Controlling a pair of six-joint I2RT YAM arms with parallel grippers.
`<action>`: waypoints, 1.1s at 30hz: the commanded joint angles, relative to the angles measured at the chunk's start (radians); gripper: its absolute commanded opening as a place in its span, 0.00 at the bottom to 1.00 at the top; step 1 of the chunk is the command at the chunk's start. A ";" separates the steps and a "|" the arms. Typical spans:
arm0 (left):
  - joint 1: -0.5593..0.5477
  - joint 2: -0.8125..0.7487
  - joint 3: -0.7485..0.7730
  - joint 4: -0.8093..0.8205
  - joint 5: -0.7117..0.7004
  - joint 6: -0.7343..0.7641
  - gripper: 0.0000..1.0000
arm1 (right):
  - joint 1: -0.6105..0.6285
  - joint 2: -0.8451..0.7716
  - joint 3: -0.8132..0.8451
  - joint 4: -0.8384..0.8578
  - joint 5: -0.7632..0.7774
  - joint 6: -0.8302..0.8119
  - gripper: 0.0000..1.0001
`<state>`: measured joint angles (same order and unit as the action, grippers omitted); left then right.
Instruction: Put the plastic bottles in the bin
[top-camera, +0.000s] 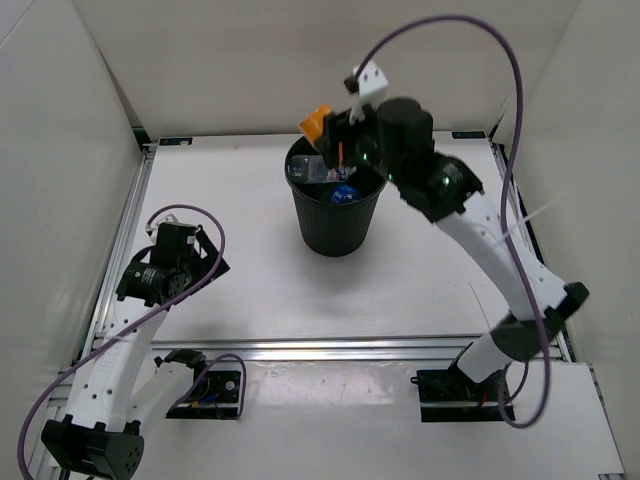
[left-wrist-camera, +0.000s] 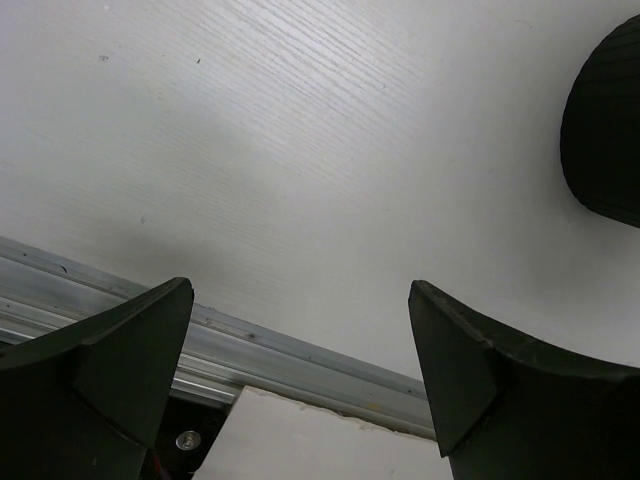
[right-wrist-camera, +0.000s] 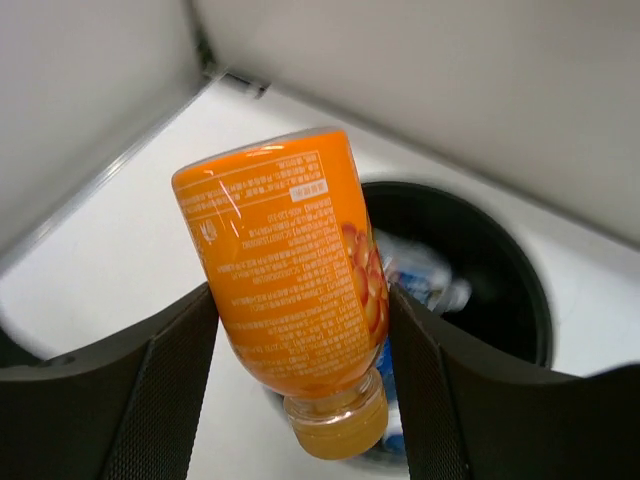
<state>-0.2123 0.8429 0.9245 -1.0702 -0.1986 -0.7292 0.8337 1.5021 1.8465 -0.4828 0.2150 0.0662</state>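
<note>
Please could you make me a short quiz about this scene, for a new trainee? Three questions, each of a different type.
1. True or false: the left gripper holds a bottle.
2. Which bottle is the right gripper shut on? A green, B orange, C clear.
3. Short answer: what already lies inside the bin?
Key: 1 false, it is open and empty. 2 B, the orange bottle. 3 other bottles, one with blue on it.

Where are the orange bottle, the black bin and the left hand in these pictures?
orange bottle (right-wrist-camera: 290, 270), right wrist view, middle of its printed label.
black bin (top-camera: 335, 225), top external view, its outer front wall.
left hand (left-wrist-camera: 300, 290), left wrist view, midway between its open fingertips.
</note>
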 joint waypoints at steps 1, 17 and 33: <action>-0.004 0.008 0.011 0.023 -0.016 0.025 1.00 | -0.099 0.187 0.260 -0.175 -0.003 0.030 0.11; 0.068 0.058 0.013 0.050 -0.016 0.062 1.00 | -0.146 0.116 0.180 -0.260 0.228 0.132 1.00; 0.133 0.125 0.220 -0.170 -0.566 -0.256 1.00 | -0.631 -0.112 -0.158 -0.467 -0.612 0.273 1.00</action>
<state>-0.0986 0.9730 1.0634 -1.1122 -0.4725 -0.7948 0.1909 1.4490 1.8111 -0.9749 -0.1940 0.3454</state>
